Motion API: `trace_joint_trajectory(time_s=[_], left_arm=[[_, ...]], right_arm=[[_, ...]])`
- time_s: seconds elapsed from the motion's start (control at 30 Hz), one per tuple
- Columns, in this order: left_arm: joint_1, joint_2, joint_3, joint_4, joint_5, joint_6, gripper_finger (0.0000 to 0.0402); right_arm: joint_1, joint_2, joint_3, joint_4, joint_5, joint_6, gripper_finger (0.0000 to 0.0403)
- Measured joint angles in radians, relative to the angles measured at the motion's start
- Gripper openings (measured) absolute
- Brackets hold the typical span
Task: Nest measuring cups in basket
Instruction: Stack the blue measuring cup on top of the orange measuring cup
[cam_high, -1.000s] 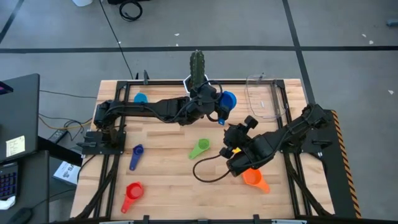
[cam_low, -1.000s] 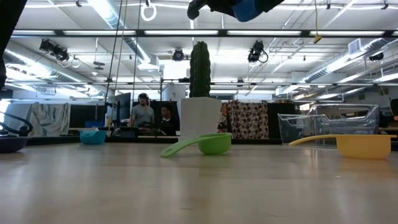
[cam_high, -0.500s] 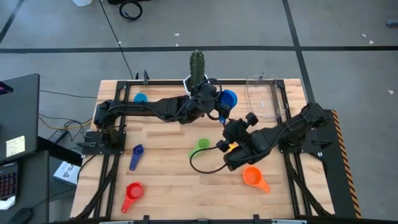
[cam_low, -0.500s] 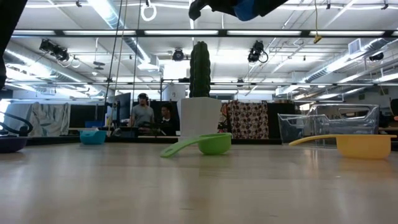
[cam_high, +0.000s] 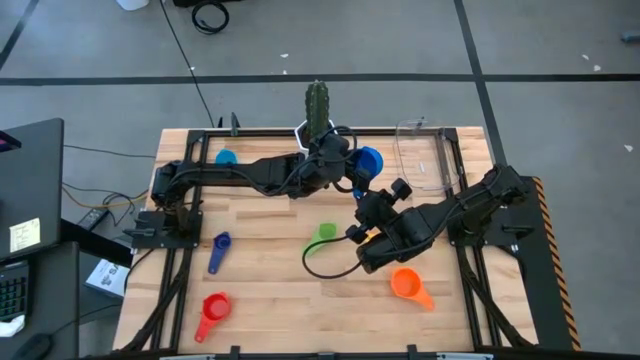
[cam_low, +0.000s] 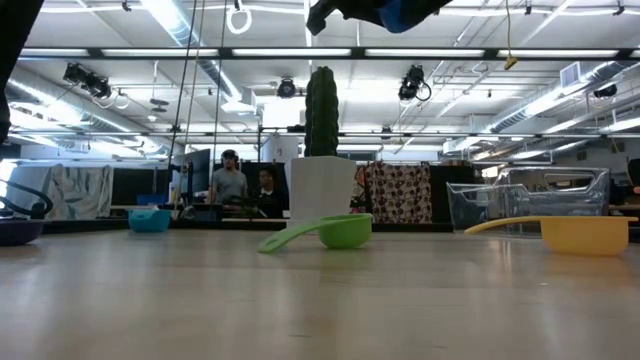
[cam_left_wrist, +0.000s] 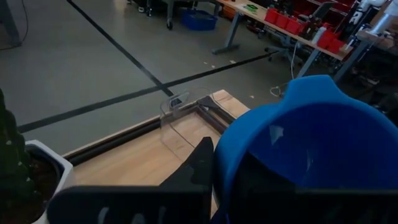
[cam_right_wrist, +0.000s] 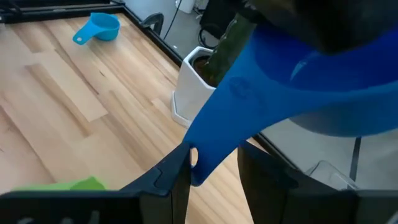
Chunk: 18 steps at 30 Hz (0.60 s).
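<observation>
The right pincer (cam_high: 364, 201) has crept up and left across the worktop (cam_high: 260, 270) over the last second, uncovering the orange cup (cam_high: 406, 285) it had overhung, and now sits just under the blue measuring cup (cam_high: 367, 161). The left pincer (cam_high: 352, 168) has stayed put near the top centre of the high view, closed on that cup's bowl and holding it in the air beside the cactus pot (cam_high: 317, 128). This looks like a handover taking shape: the blue cup has not reached the clear basket (cam_high: 425, 158) at the upper right, which appears to hold nothing yet.

The right wrist view shows what the overhead hides: the cup's handle (cam_right_wrist: 217, 134) hangs down between the right pincer's parted fingers (cam_right_wrist: 177, 174), not yet clamped. The left wrist view fills with the blue bowl, the basket beyond it.

Light blue (cam_high: 225, 157), purple (cam_high: 217, 251), red (cam_high: 213, 310) and green (cam_high: 322, 233) cups lie loose on the worktop. The yellow cup (cam_low: 575, 233) shows clearly only in the low view.
</observation>
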<state>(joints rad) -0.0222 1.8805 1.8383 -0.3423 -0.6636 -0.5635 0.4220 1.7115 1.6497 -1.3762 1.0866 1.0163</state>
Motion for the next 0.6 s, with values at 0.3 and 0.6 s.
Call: trace_joint_trajectory(time_s=[0.3, 0.6], left_arm=[[0.001, 0.0, 0.0, 0.016, 0.038, 0.011, 0.002], [-0.001, -0.001, 0.0, 0.019, 0.051, 0.021, 0.002]], right_arm=[[-0.023, 0.0, 0.0, 0.023, -0.018, -0.106, 0.0118], [-0.025, -0.001, 0.0, 0.016, -0.045, -0.134, 0.0013]])
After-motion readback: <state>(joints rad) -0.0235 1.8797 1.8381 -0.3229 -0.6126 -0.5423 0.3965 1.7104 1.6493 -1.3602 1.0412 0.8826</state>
